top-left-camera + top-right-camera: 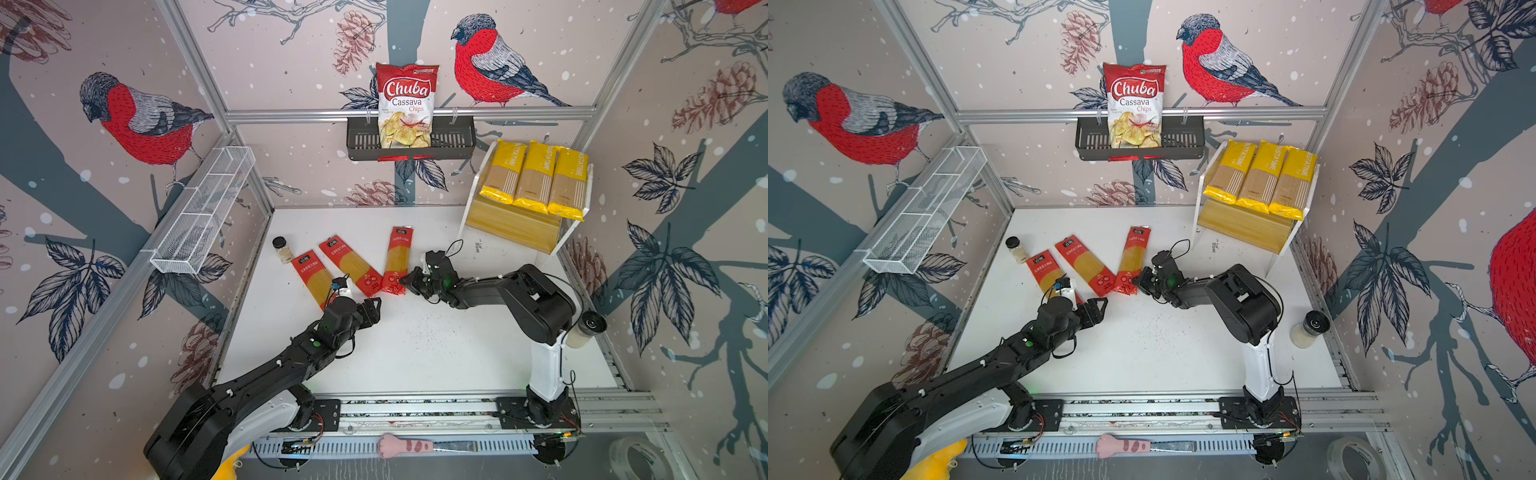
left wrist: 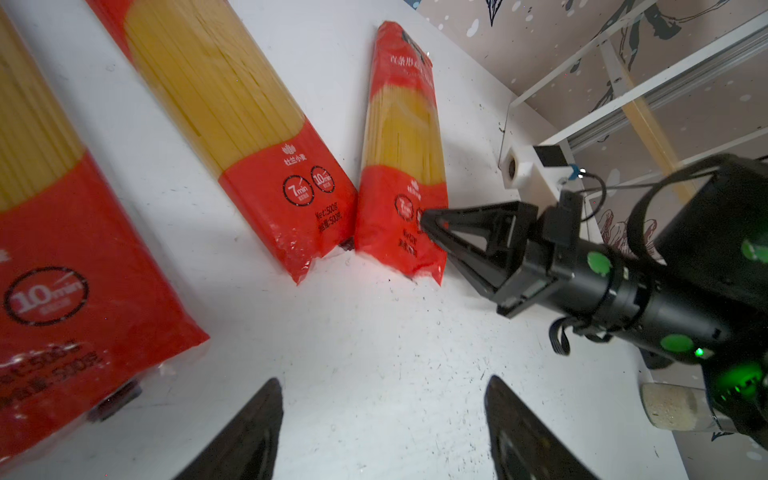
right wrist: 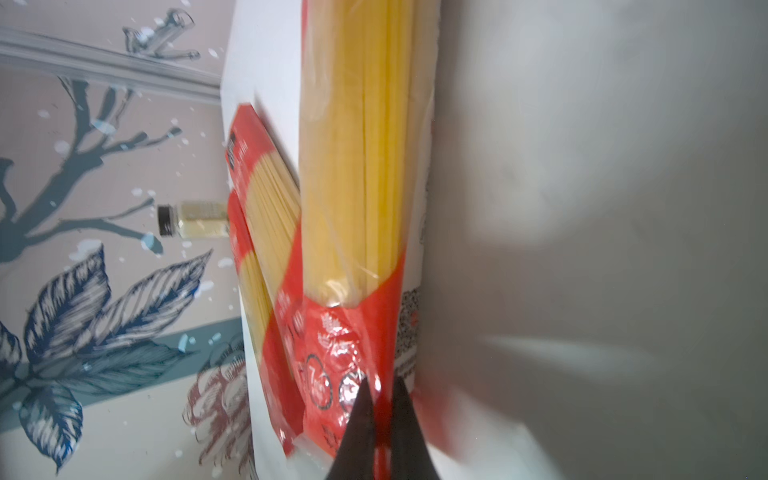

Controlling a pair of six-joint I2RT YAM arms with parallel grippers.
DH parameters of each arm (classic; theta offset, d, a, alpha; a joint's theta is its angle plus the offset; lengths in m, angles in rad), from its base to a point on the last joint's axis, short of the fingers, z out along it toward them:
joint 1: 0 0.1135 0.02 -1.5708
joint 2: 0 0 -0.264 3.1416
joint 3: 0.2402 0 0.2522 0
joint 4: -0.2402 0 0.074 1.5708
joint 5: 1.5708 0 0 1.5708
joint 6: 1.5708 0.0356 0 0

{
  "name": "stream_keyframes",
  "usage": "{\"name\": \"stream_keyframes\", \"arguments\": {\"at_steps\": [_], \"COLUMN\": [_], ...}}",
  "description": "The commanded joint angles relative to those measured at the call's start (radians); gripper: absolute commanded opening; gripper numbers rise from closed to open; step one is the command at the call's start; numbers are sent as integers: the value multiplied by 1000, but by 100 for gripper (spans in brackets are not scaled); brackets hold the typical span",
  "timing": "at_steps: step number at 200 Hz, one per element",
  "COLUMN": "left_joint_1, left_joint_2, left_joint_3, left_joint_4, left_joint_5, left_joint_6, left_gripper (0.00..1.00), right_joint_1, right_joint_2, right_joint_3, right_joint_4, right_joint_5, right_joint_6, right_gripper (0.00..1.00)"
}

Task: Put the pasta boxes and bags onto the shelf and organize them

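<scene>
Red-ended spaghetti packet (image 1: 398, 257) is clamped at one end by the right gripper (image 1: 403, 282); the left gripper (image 1: 375, 309) is spread apart.

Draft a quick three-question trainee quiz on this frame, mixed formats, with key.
1. True or false: the three yellow packets lie on the shelf's upper tier.
2. Multiple choice: the right gripper is A) open, holding nothing; B) shut on the red-ended packet nearest the shelf; C) shut on a yellow packet.
3. How many red-ended packets are not yet on the shelf?
Key: 1 true; 2 B; 3 three.
</scene>
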Motion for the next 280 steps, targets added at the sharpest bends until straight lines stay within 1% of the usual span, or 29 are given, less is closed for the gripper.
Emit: {"name": "stream_keyframes", "arguments": {"at_steps": [1, 22, 38, 63, 81, 102, 115, 130, 156, 179, 203, 218, 280], "left_joint_1": [0, 1, 1, 1, 0, -2, -2, -2, 0, 3, 8, 10, 21], "left_joint_2": [-9, 4, 29, 76, 105, 136, 154, 187, 274, 366, 465, 520, 621], "left_joint_3": [6, 8, 11, 11, 12, 17, 18, 24, 71, 136, 203, 224, 249], "left_joint_4": [-19, -5, 22, 76, 107, 127, 141, 159, 177, 174, 153, 173, 198], "left_joint_5": [-30, -28, -1, 47, 76, 106, 124, 144, 182, 248, 318, 353, 354], "left_joint_6": [29, 34, 30, 13, 7, 10, 17, 30, 73, 93, 124, 128, 141], "left_gripper": [76, 76, 76, 76, 75, 75, 75, 75, 74, 71, 68, 65, 58], "right_joint_1": [21, 62, 93, 127, 107, 37, -14, -51, -61, -61, -54, -50, -42], "right_joint_2": [-89, -193, -272, -357, -410, -452, -461, -437, -358, -294, -247, -218, -122], "right_joint_3": [-96, -206, -278, -337, -344, -324, -315, -293, -233, -205, -190, -181, -170], "right_joint_4": [-33, -103, -140, -205, -258, -317, -320, -301, -260, -198, -146, -124, -47], "right_joint_5": [-40, -13, 6, 17, 29, 53, 55, 40, 35, 16, 1, -1, -29], "right_joint_6": [-45, -70, -69, -72, -104, -160, -180, -191, -191, -167, -146, -138, -111], "right_gripper": [8, 9, 9, 11, 19, 33, 36, 36, 37, 45, 48, 49, 50]}}
